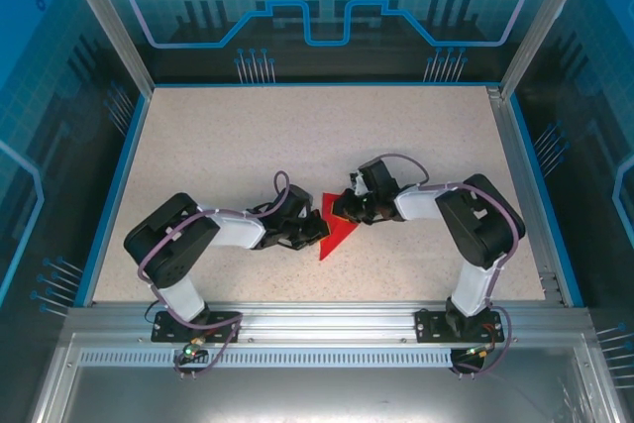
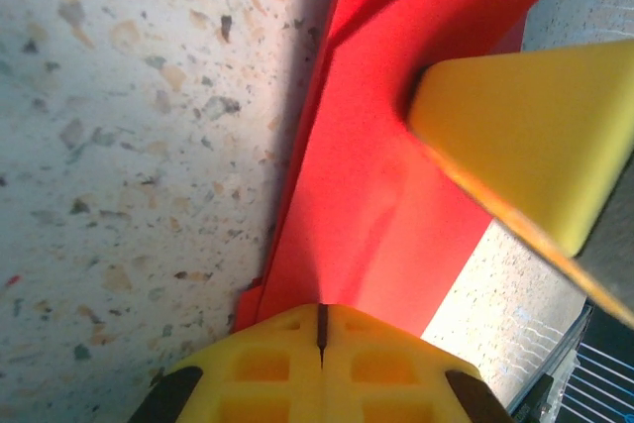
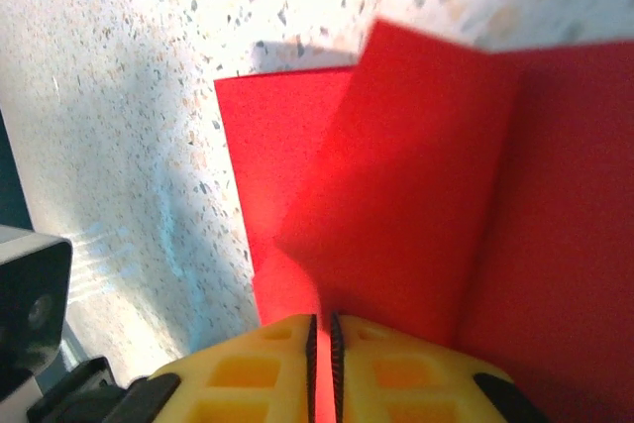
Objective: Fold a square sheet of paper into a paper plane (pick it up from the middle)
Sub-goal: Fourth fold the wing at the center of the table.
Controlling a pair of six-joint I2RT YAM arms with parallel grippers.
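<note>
The left gripper holds one square sheet of paper [image 1: 335,233], part-folded at mid-table, its long axis running from 1 o'clock down to a point at 7 o'clock. The left gripper [image 2: 322,324] is closed on its 9 o'clock edge; the right gripper [image 3: 322,334] is still closing on the 12 o'clock end, so both are equally near. The left wrist view alone shows a yellow finger [image 2: 525,136], probably the right arm's, over a raised crease; the right wrist view shows overlapping flaps.
</note>
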